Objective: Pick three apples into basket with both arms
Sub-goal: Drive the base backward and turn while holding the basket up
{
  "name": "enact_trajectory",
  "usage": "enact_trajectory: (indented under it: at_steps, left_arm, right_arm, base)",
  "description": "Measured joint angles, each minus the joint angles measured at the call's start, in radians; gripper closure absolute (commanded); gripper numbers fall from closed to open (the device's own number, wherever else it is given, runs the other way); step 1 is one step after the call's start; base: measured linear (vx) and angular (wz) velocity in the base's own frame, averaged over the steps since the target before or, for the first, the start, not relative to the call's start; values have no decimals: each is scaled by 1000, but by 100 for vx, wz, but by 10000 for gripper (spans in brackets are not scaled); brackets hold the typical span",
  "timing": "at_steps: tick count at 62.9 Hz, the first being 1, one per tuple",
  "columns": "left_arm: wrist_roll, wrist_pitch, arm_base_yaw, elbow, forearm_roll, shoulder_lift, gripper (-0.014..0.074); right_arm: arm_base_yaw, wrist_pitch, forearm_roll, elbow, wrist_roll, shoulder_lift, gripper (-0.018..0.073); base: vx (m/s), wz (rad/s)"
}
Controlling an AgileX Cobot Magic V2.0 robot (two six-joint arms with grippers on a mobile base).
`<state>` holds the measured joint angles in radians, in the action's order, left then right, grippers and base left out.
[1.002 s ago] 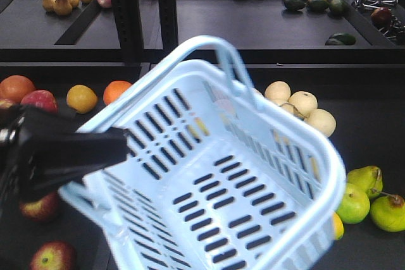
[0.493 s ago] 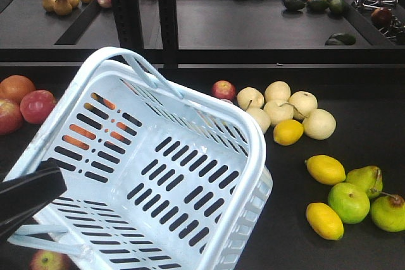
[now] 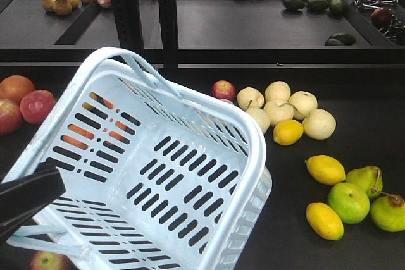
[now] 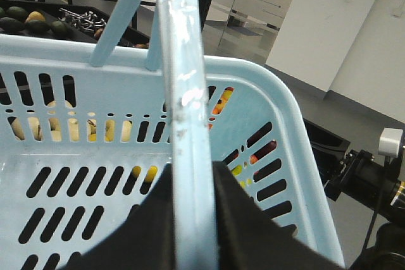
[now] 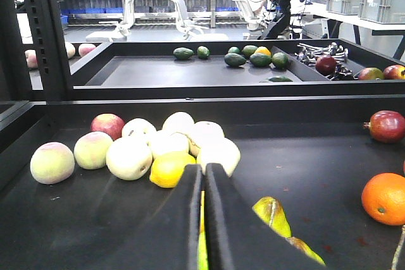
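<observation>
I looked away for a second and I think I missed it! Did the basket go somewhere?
Yes. The basket swung toward the left side of the front picture and turned, uncovering the lemons. In the last half second it hardly moved. The left gripper is clamped on its handle. The fruit on the trays stayed put, and nothing is in the basket.
</observation>
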<state>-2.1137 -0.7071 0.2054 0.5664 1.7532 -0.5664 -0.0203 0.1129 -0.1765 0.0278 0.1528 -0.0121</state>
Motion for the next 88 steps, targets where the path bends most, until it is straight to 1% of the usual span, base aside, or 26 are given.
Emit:
enact_trajectory:
  at_steps: [53, 68, 88]
  left_arm:
    - [0, -2, 0, 0, 0, 0, 604]
    - [0, -2, 0, 0, 0, 0, 604]
    - [0, 1, 0, 0, 0, 0, 604]
  right_arm:
    - [0, 0, 0, 0, 0, 0, 564]
    - [0, 0, 0, 0, 0, 0, 564]
    - [0, 1, 0, 0, 0, 0, 564]
  base:
    - [-1, 3]
    - [-8, 30]
    - [-13, 51]
